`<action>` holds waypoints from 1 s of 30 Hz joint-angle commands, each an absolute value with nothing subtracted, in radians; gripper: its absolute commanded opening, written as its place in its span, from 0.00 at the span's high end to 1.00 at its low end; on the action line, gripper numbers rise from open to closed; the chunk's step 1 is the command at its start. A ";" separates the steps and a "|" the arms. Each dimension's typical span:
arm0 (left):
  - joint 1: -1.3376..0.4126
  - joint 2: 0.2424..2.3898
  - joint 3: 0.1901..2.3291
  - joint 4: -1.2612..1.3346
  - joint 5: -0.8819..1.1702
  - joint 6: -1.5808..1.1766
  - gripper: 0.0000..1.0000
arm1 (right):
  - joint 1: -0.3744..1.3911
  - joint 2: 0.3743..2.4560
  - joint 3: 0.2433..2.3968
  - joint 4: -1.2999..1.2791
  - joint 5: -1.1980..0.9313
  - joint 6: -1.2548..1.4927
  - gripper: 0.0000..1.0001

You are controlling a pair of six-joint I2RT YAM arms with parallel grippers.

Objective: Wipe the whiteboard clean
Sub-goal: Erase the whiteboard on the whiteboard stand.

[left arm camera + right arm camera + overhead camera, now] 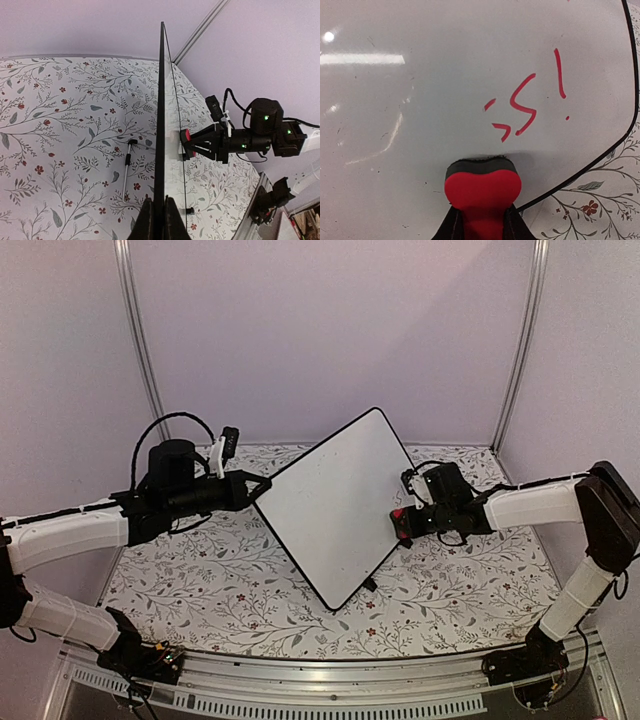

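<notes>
The whiteboard stands tilted on a corner above the table, white with a thin black rim. My left gripper is shut on its left corner; in the left wrist view the board's edge runs up from between my fingers. My right gripper is shut on a red eraser with a black felt pad, pressed against the board face near its right edge. Red marks remain just above the eraser in the right wrist view. The eraser also shows in the left wrist view.
A thin grey metal rod with black ends lies on the floral tablecloth behind the board. A black foot of the board sticks out near its lowest corner. Pale walls enclose the table on three sides.
</notes>
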State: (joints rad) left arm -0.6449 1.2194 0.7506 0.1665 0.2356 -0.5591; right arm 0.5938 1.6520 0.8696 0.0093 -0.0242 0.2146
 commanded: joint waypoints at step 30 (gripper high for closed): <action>-0.667 1.221 0.755 0.167 0.316 -0.459 1.00 | 0.560 1.748 1.085 -0.141 0.092 0.217 0.78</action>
State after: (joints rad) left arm -0.6449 1.2194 0.7506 0.1646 0.2310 -0.5602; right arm 0.5617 1.7233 1.0611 -0.1429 0.0929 0.2363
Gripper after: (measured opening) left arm 0.043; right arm 0.225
